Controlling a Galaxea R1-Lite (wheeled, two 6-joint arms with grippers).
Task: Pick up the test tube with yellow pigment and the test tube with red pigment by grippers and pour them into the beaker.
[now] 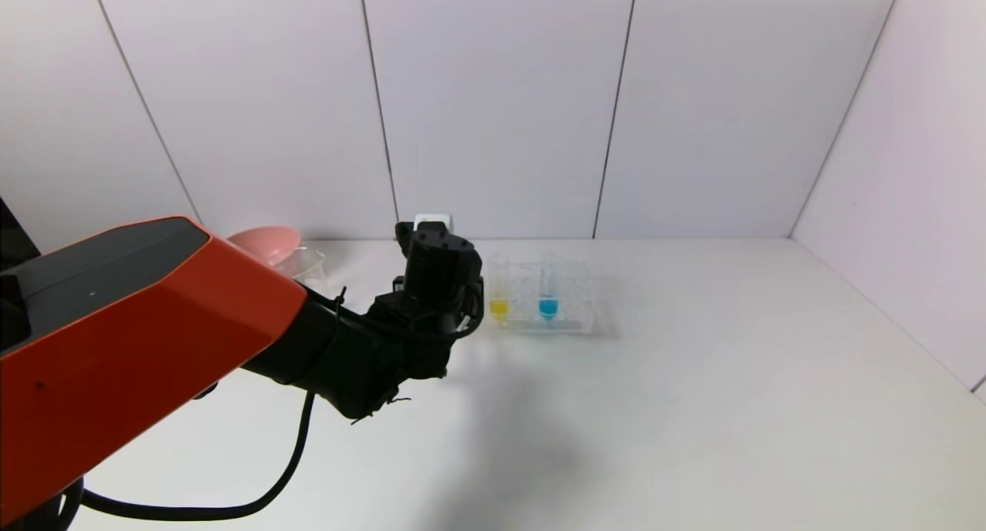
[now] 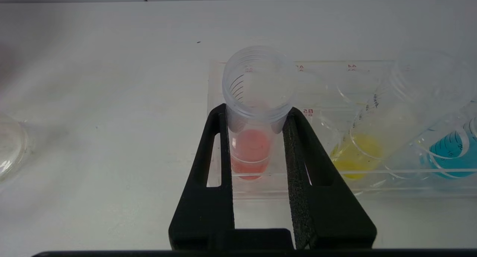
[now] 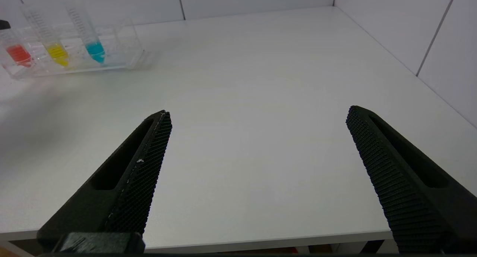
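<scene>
Left tool (image 2: 257, 126) is clamped on the test tube with red pigment (image 2: 250, 152) in the rack (image 2: 372, 191); next, lift it straight up. Right tool (image 3: 257, 137) idles wide open.

Head high, frontal; wrists low, close; shared tube rack (image 1: 551, 300)

A clear plastic tube rack (image 1: 566, 304) stands at the centre of the head frame on the white table (image 1: 693, 377). In it the test tube with yellow pigment (image 1: 499, 294) stands left of a clear tube of blue liquid (image 1: 548, 292). The left tool (image 2: 257, 117) is just left of the rack, closed around the test tube with red pigment (image 2: 253, 111); a pink bowl (image 1: 266, 242) and a clear beaker (image 1: 304, 263) lie farther left.
</scene>
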